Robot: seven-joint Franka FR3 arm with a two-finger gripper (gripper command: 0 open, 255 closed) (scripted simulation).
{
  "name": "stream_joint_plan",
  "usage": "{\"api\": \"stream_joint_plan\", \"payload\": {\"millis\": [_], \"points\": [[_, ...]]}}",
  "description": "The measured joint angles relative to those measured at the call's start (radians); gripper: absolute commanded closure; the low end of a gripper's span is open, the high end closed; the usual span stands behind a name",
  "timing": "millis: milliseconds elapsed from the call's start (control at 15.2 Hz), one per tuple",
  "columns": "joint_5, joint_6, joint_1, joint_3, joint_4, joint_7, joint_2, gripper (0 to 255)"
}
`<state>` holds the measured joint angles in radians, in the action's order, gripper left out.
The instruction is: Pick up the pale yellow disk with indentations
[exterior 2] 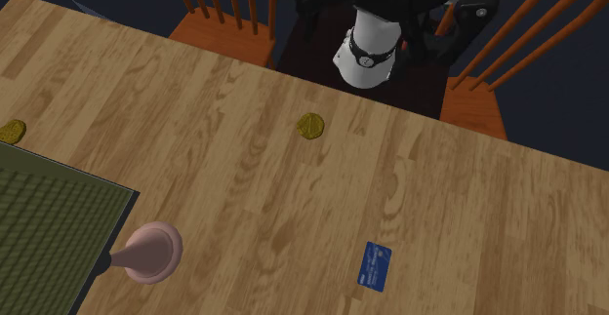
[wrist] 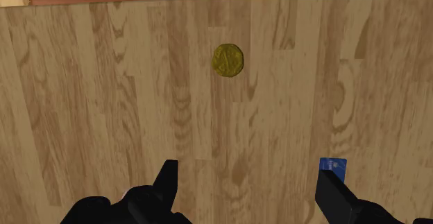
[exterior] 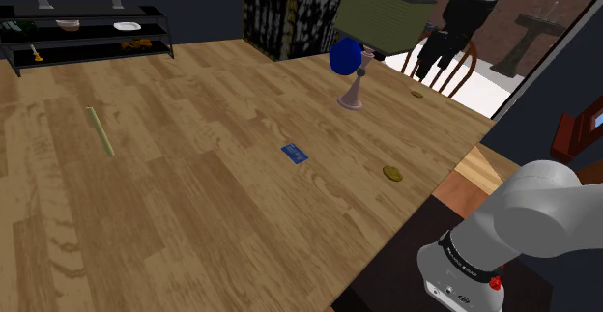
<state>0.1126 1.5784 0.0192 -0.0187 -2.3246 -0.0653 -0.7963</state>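
A small dark-yellow disk (wrist: 228, 60) with a dented face lies flat on the wooden table (wrist: 104, 118), close to the edge nearest the robot's stand. It also appears in the shoulder view as the disk (exterior: 392, 173) and in the second exterior view as the disk (exterior 2: 310, 126). My gripper (wrist: 250, 184) hovers well above the table, open, with nothing between its black fingers (wrist: 168, 176). The disk lies ahead of the fingertips, roughly in line with the gap. A second similar disk (exterior: 416, 94) rests near the adjoining table edge, also seen as the disk (exterior 2: 12, 131).
A blue card (wrist: 333, 165) lies by one fingertip, also seen as the card (exterior: 295, 153). A pink-footed stand with a blue ball (exterior: 350, 69) and an olive-green box (exterior: 387, 20) sit beyond. A pale stick (exterior: 100, 130) lies far off. Wooden chairs (exterior 2: 224, 11) line the table edge.
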Motion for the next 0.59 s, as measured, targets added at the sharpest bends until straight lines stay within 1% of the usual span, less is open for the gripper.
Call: {"api": "stream_joint_plan", "payload": {"millis": [132,594], "points": [[0.001,0.012,0.001,0.006,-0.018,0.004,-0.004,0],[0.010,0.176,0.011,0.074,-0.243,0.044,-0.043,0]]}}
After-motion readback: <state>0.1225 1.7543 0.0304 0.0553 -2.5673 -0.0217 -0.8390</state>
